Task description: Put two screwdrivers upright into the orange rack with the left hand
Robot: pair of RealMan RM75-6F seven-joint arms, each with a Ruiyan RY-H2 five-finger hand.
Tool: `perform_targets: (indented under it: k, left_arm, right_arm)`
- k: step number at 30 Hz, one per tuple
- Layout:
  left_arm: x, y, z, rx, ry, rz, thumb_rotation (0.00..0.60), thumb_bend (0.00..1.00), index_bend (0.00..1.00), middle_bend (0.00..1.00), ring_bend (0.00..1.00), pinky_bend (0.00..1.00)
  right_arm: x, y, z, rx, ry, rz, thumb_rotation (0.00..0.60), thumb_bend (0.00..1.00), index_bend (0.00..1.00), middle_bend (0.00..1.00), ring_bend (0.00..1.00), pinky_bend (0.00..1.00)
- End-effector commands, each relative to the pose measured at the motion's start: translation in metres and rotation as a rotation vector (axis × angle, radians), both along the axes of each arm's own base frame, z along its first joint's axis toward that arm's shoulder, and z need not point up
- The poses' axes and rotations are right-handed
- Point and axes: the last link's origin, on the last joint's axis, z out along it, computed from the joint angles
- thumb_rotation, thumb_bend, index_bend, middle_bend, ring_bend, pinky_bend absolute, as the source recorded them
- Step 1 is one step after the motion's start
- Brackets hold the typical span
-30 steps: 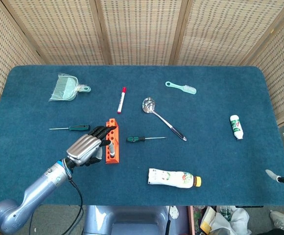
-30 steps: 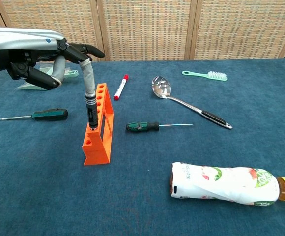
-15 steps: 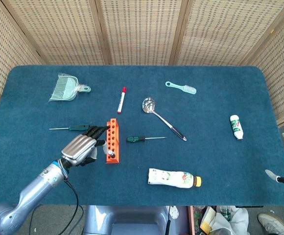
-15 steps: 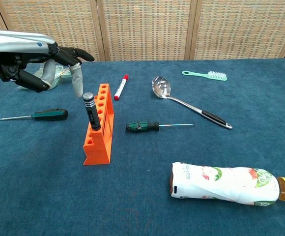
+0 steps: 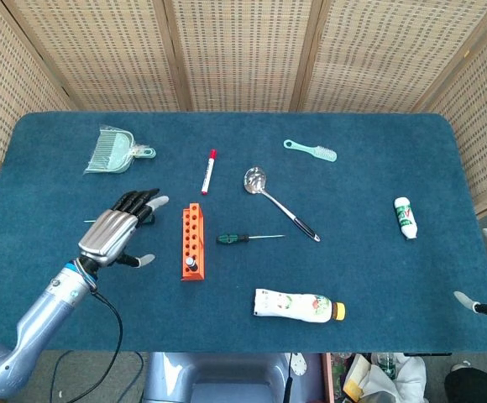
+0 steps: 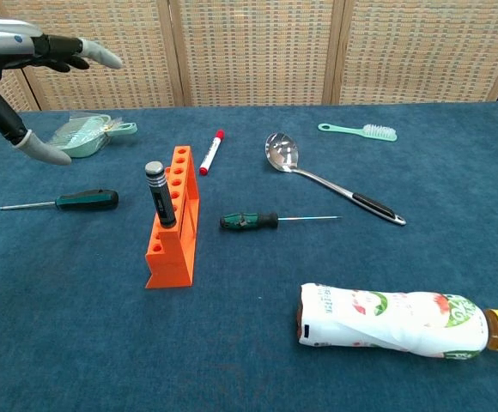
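My head view looks steeply down from high up, taking in the whole blue surface (image 5: 378, 277) out to the wicker screens (image 5: 243, 50) behind. My chest view sits low and near at the front edge, looking down at a slant across the surface toward the screens. Both share the orange rack (image 5: 191, 243) and the spoon (image 6: 326, 186).

blue table (image 5: 378, 277), rack (image 5: 191, 242), screwdrivers (image 5: 248, 238), bottle (image 5: 298, 305)

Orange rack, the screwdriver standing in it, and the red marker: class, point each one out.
orange rack (image 6: 179, 232), chest view, on its side wall
standing screwdriver (image 6: 159, 192), chest view, on its black handle
red marker (image 5: 207, 173), head view, on its white barrel
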Motion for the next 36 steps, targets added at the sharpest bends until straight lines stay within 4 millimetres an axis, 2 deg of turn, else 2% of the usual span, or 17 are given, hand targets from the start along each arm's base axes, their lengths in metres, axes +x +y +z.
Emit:
perform_targets:
  k: [1, 7, 14, 23, 30, 36]
  left_arm:
    - [-0.023, 0.021, -0.015, 0.054, 0.064, 0.068, 0.6, 0.0, 0.05, 0.0, 0.0, 0.0]
    - [-0.049, 0.046, -0.039, 0.079, 0.073, 0.136, 0.6, 0.0, 0.19, 0.0, 0.0, 0.0]
    - [-0.067, 0.067, -0.059, 0.067, 0.096, 0.186, 0.6, 0.0, 0.28, 0.0, 0.0, 0.0]
    - [-0.089, 0.092, -0.081, 0.052, 0.139, 0.253, 0.6, 0.0, 0.32, 0.0, 0.0, 0.0]
    - [-0.099, 0.1, -0.091, 0.043, 0.141, 0.29, 0.6, 0.1, 0.41, 0.0, 0.0, 0.0]
    - [-0.101, 0.105, -0.099, 0.034, 0.135, 0.306, 0.6, 0.11, 0.41, 0.0, 0.0, 0.0]
  right_arm:
    - [0.0, -0.001, 0.0, -0.004, 0.004, -0.002, 0.6, 0.0, 0.0, 0.0, 0.0, 0.0]
    - [-0.003, -0.005, -0.001, -0.005, 0.011, -0.016, 0.6, 0.0, 0.0, 0.0, 0.0, 0.0]
    - [-0.005, -0.009, -0.002, -0.001, 0.013, -0.033, 0.6, 0.0, 0.0, 0.0, 0.0, 0.0]
    - [-0.008, -0.011, 0.001, -0.023, 0.012, -0.052, 0.6, 0.0, 0.0, 0.0, 0.0, 0.0]
    - [-0.009, -0.013, 0.001, -0.022, 0.014, -0.055, 0.6, 0.0, 0.0, 0.0, 0.0, 0.0]
    - [-0.009, -0.013, 0.0, -0.021, 0.015, -0.059, 0.6, 0.0, 0.0, 0.0, 0.0, 0.0]
